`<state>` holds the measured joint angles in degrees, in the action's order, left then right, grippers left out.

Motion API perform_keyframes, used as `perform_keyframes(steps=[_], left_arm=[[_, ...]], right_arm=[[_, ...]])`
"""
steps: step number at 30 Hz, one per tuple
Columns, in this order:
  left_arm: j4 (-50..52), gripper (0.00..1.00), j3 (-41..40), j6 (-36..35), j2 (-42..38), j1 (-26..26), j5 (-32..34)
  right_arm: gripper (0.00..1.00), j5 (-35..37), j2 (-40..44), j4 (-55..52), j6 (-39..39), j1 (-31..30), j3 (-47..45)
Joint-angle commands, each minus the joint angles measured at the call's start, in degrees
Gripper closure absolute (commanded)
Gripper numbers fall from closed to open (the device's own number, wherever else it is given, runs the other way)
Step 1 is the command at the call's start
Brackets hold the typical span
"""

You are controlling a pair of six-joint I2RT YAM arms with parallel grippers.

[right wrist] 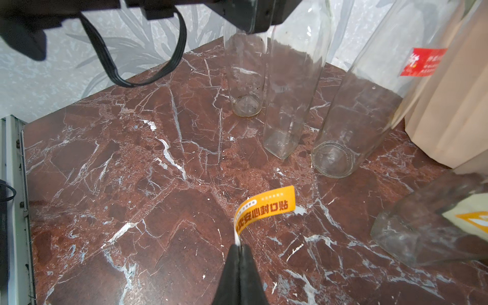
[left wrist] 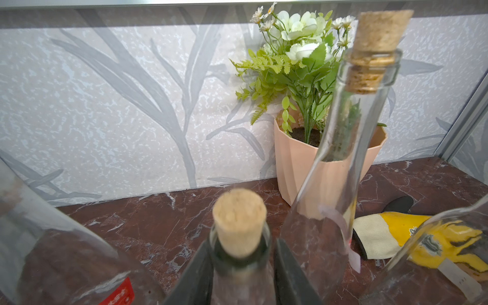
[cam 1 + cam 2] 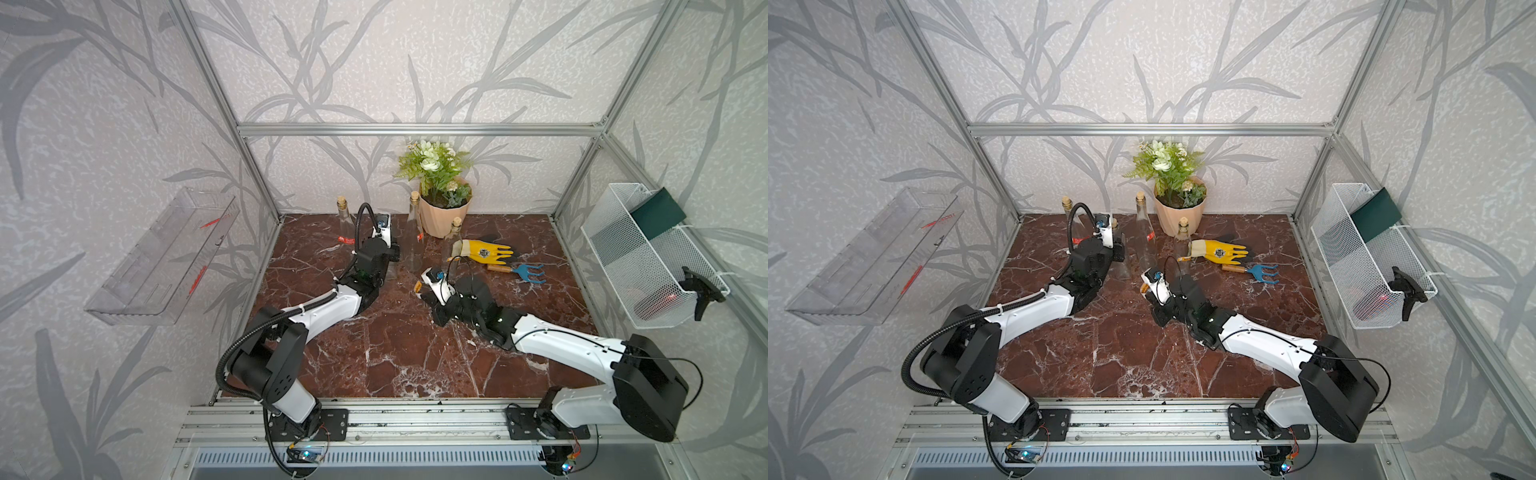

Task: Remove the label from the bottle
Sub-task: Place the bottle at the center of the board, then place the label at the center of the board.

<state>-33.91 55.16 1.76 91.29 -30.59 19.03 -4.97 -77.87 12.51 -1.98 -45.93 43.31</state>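
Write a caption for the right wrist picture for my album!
The right hand pinches a loose orange label over the marble table, with empty glass bottles standing nearby.

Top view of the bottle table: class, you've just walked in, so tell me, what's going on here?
Two robot arms are working on taking a label off a glass bottle. The right hand is shut on an orange label, which curls free above the marble table, touching no bottle. The left hand has its jaws either side of the neck of an upright corked bottle; whether it actually grips is unclear.
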Motion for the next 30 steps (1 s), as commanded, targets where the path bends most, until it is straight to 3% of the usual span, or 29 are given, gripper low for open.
perform_keyframes(steps=[1,13,18,23,30], left_arm=[[-0.9,0.6,0.5,0.8,-2.5,0.2,0.1],[5.0,0.54,-2.7,2.3,-10.3,0.0,-2.9],[11.1,0.54,-4.5,5.4,-16.6,-0.2,-5.6],[24.1,0.54,-4.4,9.8,-24.8,-0.4,-11.7],[35.1,0.55,-7.2,15.0,-33.2,-0.6,-20.8]], right_arm=[[1.0,-0.2,-0.6,1.8,-0.6,-0.4,-0.7],[1.0,-0.7,-1.0,6.5,2.0,-0.5,-3.3],[1.0,-1.8,-0.4,18.0,8.4,-2.0,-8.9],[1.0,-1.5,-1.9,36.1,16.8,-3.9,-15.9],[1.0,-1.9,-4.9,43.9,23.0,-5.6,-17.7]])
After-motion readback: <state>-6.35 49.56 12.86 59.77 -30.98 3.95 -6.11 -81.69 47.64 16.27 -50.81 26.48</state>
